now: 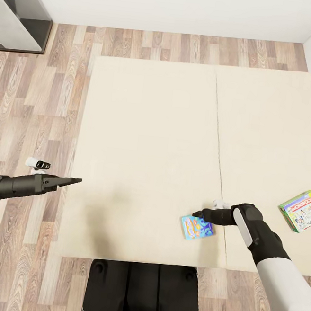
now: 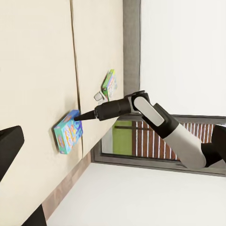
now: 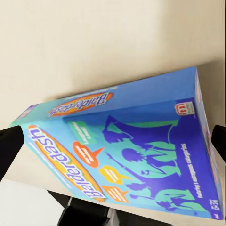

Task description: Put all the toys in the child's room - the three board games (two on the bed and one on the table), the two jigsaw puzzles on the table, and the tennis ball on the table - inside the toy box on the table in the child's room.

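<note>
Right gripper (image 1: 198, 215) spread wide around the blue Balderdash box (image 1: 197, 227) (flat on the bed (image 1: 147, 140)), not clamped; left gripper (image 1: 77, 181) seemingly closed, empty.

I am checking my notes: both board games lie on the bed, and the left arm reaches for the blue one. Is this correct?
Not quite. The right tool reaches for the blue board game, as the head view shows; the left tool hangs at the bed's other edge. Both games, including the white-and-green one, do lie on the bed.
</note>
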